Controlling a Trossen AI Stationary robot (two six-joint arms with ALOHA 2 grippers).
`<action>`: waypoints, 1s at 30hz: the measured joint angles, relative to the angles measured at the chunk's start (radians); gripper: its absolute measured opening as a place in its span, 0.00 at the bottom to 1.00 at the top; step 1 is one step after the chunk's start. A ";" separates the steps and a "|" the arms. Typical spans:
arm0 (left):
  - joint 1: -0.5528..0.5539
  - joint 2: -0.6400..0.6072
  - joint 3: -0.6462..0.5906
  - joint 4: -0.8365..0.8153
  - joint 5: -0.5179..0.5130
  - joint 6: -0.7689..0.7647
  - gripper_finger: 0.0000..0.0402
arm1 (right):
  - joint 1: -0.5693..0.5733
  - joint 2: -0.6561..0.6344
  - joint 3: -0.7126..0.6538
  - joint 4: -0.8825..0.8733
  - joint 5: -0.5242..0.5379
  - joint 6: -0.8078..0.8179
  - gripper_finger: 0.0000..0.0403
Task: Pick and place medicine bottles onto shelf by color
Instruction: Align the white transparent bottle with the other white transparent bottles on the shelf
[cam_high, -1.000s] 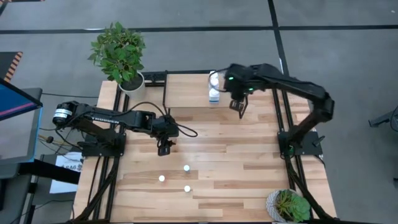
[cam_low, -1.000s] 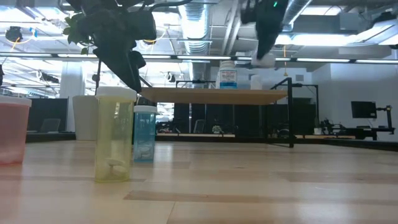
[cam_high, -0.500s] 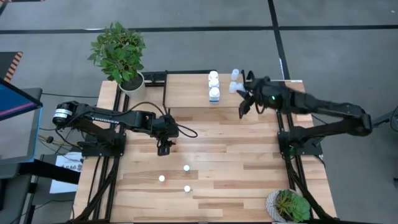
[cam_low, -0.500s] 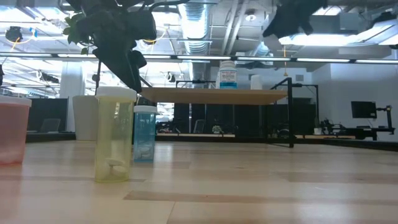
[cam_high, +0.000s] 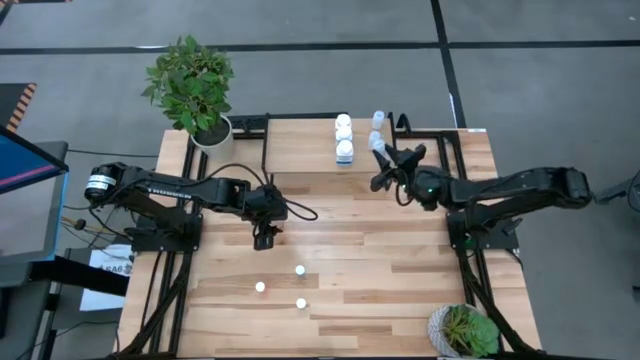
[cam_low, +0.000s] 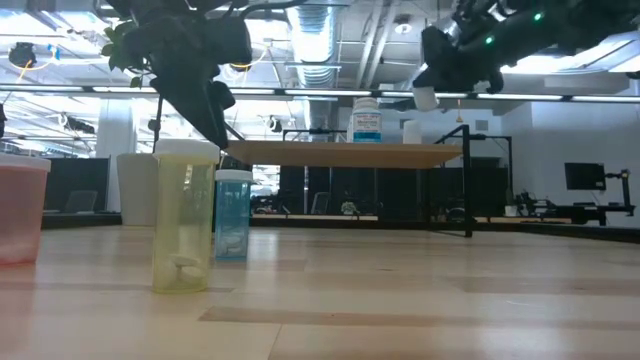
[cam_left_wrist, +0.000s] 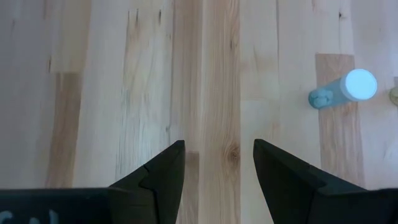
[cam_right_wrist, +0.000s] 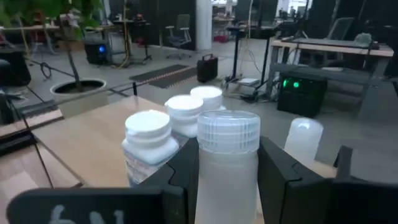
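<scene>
My right gripper (cam_right_wrist: 228, 180) is shut on a pale translucent medicine bottle (cam_right_wrist: 227, 163) with a ribbed cap, at the shelf's (cam_high: 300, 145) near right part. The same bottle shows in the high view (cam_high: 378, 143). On the shelf stand three white bottles (cam_high: 343, 135) in a row and one more pale bottle (cam_high: 378, 118). My left gripper (cam_high: 265, 238) hangs open over the table's middle, touching nothing. Three bottles stand on the table toward its near edge: a yellow one (cam_low: 185, 220), a blue one (cam_low: 232, 215) and a reddish one (cam_low: 20, 210). My right gripper pinches the pale bottle's body (cam_right_wrist: 227, 186) just below the cap, one finger on each side. The fingers lie level and come from the table's right side. The bottle stands upright in the hold; in the low view its pale part (cam_low: 427, 97) shows above the shelf board.
A potted plant (cam_high: 192, 85) stands at the table's far left corner and another (cam_high: 462, 330) at the near right corner. The shelf's black frame (cam_high: 265, 150) rises along its left side. Bare wood lies between the two arms.
My right gripper has tipped from pointing down to pointing level and has rolled, keeping its height over the shelf's near right part. Its arm has folded back toward the table's right edge. The pale bottle has stayed in the gripper throughout.
</scene>
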 joint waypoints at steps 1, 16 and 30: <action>0.000 0.000 0.000 0.003 0.000 0.000 0.44 | 0.003 0.023 0.000 0.009 0.002 0.006 0.30; 0.000 0.000 0.000 0.008 0.000 0.013 0.44 | 0.008 0.241 0.000 0.140 0.164 0.108 0.30; 0.000 0.000 0.000 0.007 0.000 0.009 0.44 | 0.007 0.292 0.000 0.186 0.188 0.107 0.40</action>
